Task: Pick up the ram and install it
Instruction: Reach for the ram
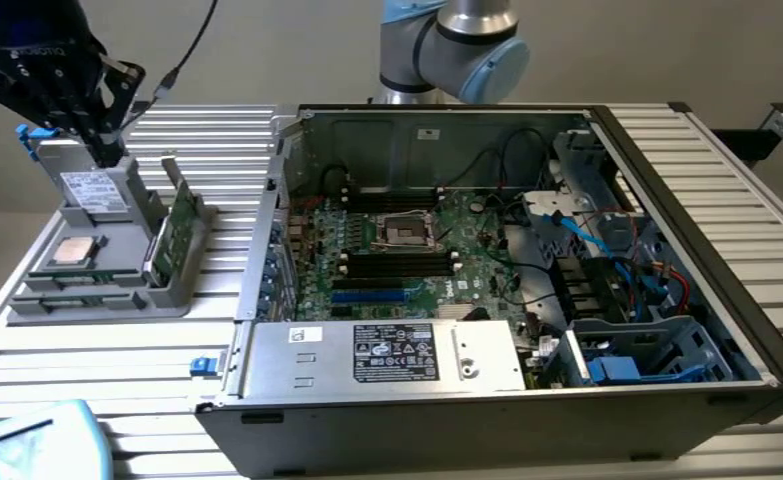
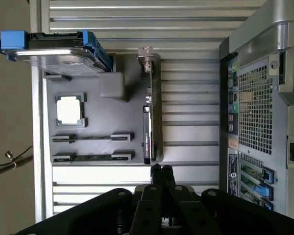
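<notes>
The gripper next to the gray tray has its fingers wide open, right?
Not quite. The gripper is near the gray tray, but its fingers are shut, pressed together with nothing between them. The wrist view shows this.

My gripper [image 2: 161, 170] is closed, empty. From it I see ram [image 2: 90, 157] in gray tray [image 2: 127, 115] at nine o'clock, upright card [image 2: 148, 122] at twelve.
</notes>
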Tool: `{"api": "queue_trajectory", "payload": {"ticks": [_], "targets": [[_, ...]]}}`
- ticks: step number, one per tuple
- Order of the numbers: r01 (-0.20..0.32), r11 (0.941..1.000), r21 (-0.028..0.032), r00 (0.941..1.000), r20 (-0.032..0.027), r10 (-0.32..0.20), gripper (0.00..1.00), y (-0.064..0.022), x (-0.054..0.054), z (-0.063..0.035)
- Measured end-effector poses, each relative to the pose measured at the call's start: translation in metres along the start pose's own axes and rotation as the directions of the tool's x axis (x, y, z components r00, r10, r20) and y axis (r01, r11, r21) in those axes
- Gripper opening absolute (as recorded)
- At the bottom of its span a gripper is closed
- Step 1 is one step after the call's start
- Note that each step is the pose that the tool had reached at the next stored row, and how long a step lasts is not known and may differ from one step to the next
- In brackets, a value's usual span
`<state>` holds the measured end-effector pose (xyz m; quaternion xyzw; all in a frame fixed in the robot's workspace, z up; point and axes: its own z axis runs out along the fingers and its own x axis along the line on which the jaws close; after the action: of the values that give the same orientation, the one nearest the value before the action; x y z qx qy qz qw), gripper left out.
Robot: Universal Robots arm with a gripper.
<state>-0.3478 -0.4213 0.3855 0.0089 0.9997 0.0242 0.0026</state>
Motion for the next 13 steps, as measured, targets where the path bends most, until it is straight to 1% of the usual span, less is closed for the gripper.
{"api": "queue_trajectory", "payload": {"ticks": [13], "targets": [[0.000,1.0000,0.0002,0.9999,-0.0143,0.000,0.11,-0.0045,0.058,0.0020]]}}
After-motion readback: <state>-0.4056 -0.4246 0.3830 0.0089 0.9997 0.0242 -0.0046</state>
